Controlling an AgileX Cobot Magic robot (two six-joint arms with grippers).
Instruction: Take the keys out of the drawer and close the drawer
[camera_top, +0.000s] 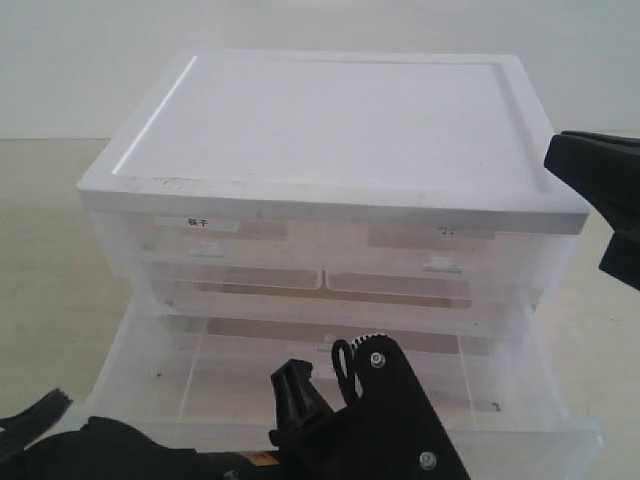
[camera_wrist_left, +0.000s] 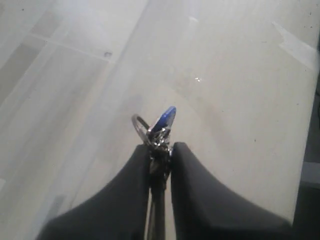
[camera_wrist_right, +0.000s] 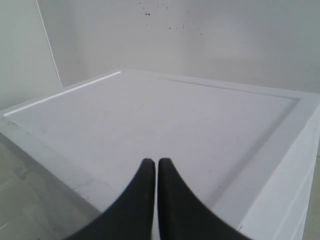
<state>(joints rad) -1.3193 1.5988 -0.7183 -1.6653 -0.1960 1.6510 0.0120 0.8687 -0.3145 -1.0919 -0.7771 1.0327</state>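
My left gripper (camera_wrist_left: 160, 147) is shut on the keys (camera_wrist_left: 159, 131). The blue fob (camera_wrist_left: 167, 119) and a silver ring (camera_wrist_left: 140, 126) stick out past the fingertips, held clear above the table in front of the open drawer. In the exterior view the left arm (camera_top: 380, 420) is in front of the bottom full-width drawer (camera_top: 135, 350), which is pulled far out. The keys and the drawer's handle are hidden there behind the arm. My right gripper (camera_wrist_right: 152, 162) is shut on nothing and hovers over the cabinet's white top (camera_wrist_right: 165, 125). It shows at the cabinet's right side (camera_top: 590, 170).
The white cabinet (camera_top: 340, 130) holds two shut half-width drawers (camera_top: 200, 240) in its top row, with another shut full-width drawer (camera_top: 320, 290) under them. A beige table surface (camera_top: 50, 250) lies to the left and right of the cabinet.
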